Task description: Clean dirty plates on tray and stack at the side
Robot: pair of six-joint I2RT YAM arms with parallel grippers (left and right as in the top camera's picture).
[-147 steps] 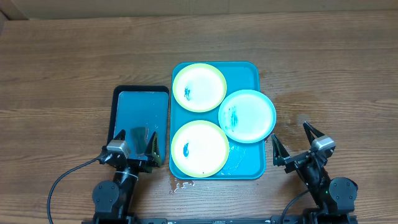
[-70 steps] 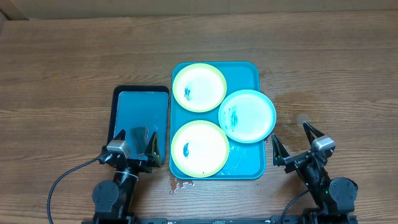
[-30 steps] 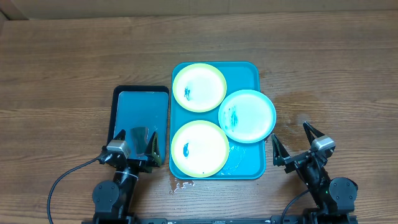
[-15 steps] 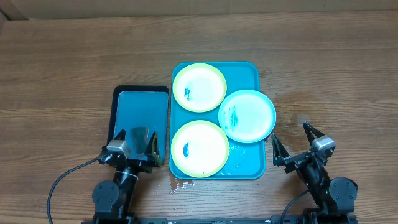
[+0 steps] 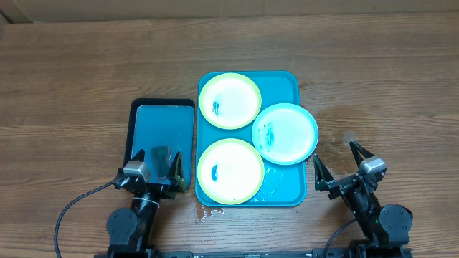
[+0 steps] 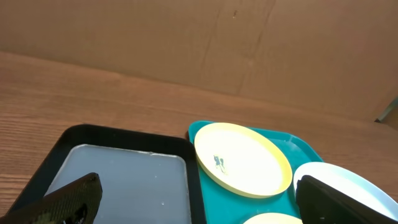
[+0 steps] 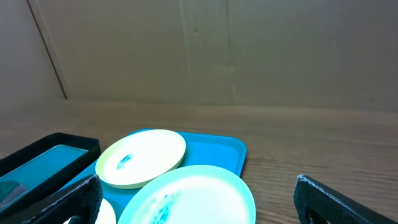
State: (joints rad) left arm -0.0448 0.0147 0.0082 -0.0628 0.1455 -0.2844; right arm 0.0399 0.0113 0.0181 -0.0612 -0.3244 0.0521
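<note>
Three plates lie on the teal tray (image 5: pixel 287 80). A yellow-green rimmed plate (image 5: pixel 229 100) is at the back, another (image 5: pixel 230 170) at the front, each with a dark blue smear. The light-blue rimmed plate (image 5: pixel 285 133) overhangs the tray's right edge, also smeared. My left gripper (image 5: pixel 158 166) is open and empty over the near end of the small tray. My right gripper (image 5: pixel 341 163) is open and empty over the table, right of the teal tray. The back plate (image 6: pixel 242 159) (image 7: pixel 141 157) and the light-blue plate (image 6: pixel 348 186) (image 7: pixel 189 196) also show in the wrist views.
A smaller black-rimmed blue tray (image 5: pixel 162 127) holding water sits left of the teal tray; it also shows in the left wrist view (image 6: pixel 118 174). Water drops (image 5: pixel 211 213) lie on the table by the teal tray's front left corner. A cardboard wall (image 7: pixel 199 50) stands behind the table.
</note>
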